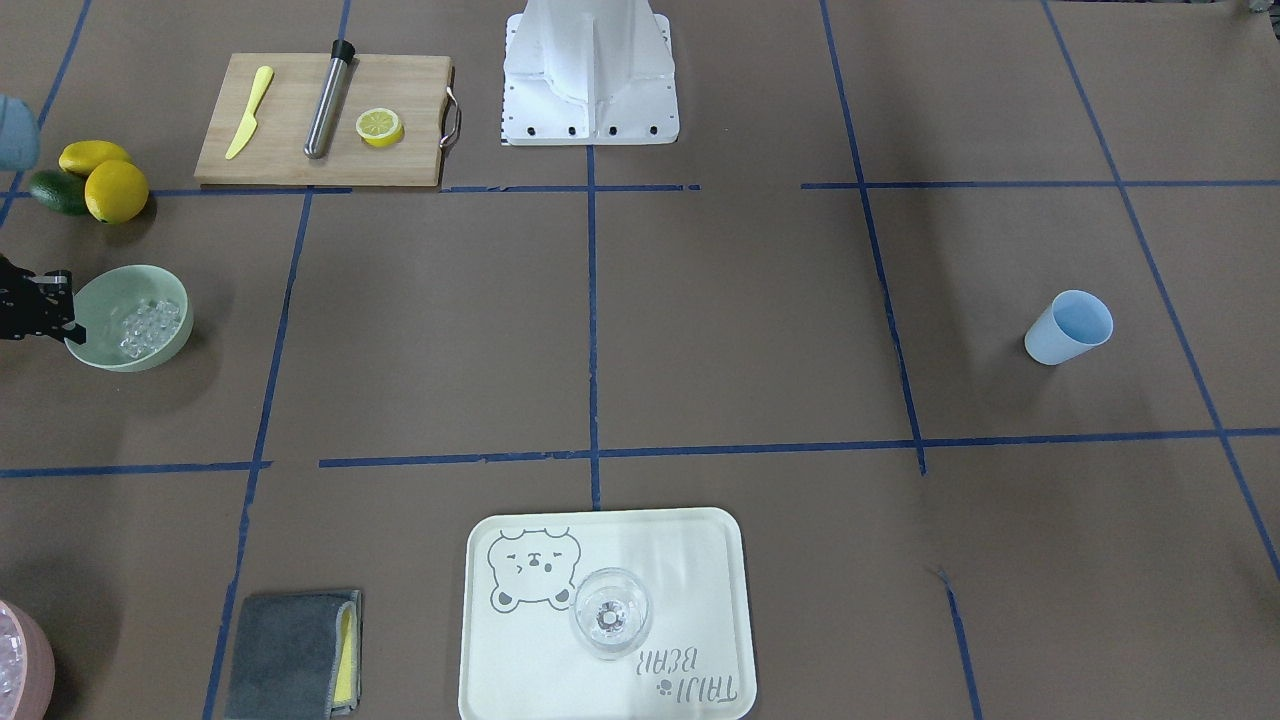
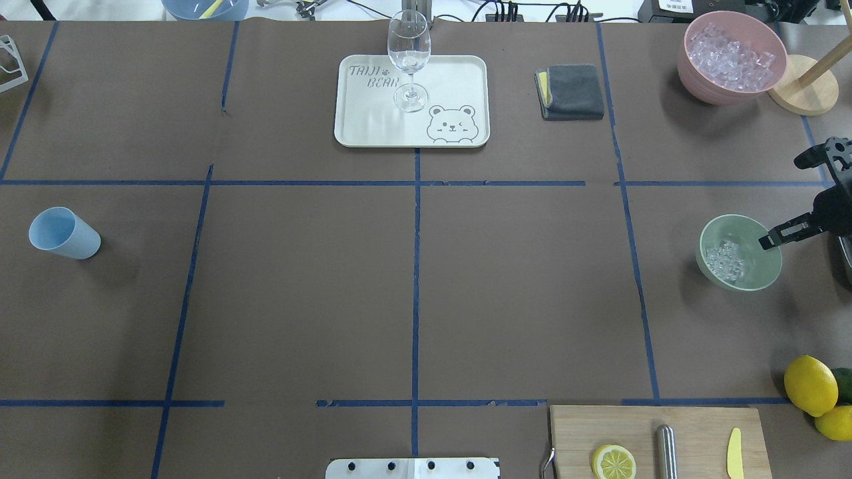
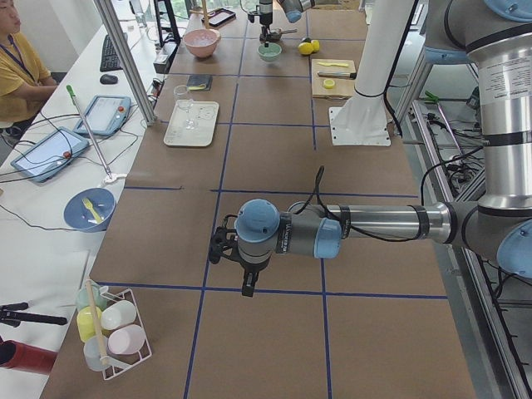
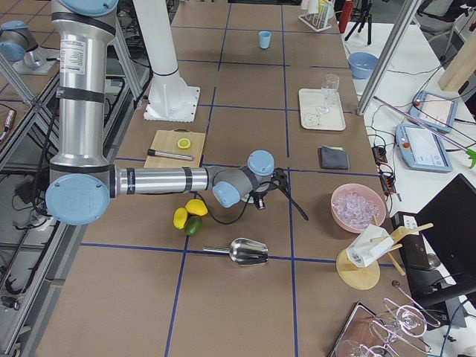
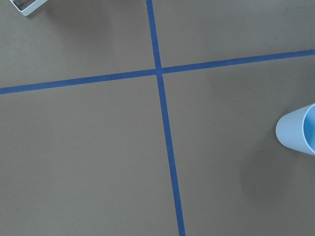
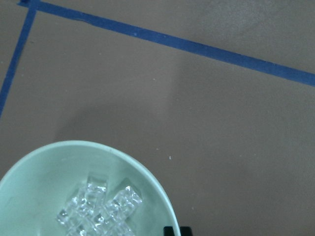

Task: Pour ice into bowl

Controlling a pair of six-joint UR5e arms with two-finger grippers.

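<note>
Ice [image 2: 724, 259] lies heaped in the bowl [image 2: 755, 266], right beside the right pincer [image 2: 782, 203]. That pincer stands nearly shut, with the bowl's rim between its fingers. If that pincer tilts the rim as the arm moves, the light bowl could tip or skid and spill cubes onto the bench [image 2: 519, 279]. Further off, the pink container [image 2: 705, 86] holds more ice. The wine glass [image 2: 409, 46] and blue cup [image 2: 63, 233] look empty. I cannot tell how the left pincer [image 3: 233, 266] stands.
</note>
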